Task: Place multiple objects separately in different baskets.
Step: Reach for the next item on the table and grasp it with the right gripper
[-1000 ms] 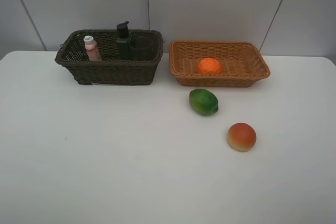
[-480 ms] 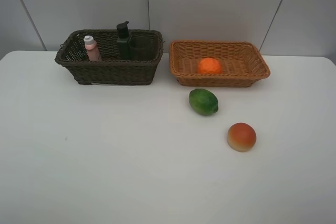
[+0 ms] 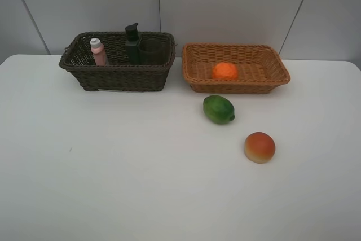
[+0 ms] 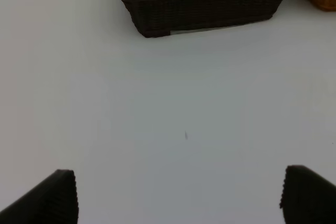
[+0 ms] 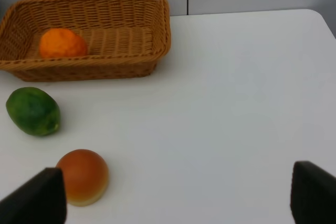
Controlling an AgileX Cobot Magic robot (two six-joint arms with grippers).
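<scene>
Left gripper [image 4: 181, 198] and right gripper [image 5: 176, 198] both hang spread wide, holding nothing. Pink bottle [image 3: 98, 52], dark green pump bottle [image 3: 133, 42] and translucent cup [image 3: 153, 52] stand in the dark brown basket [image 3: 115, 76]. An orange [image 3: 225, 70] lies in the tan basket [image 3: 242, 87]. Green fruit [image 3: 218, 109] and peach-like fruit [image 3: 259, 147] rest on the white table [image 3: 113, 167] before it.

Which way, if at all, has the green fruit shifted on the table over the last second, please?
No. The green fruit lies in the same spot just in front of the light tan basket, with the same gap as before.
</scene>
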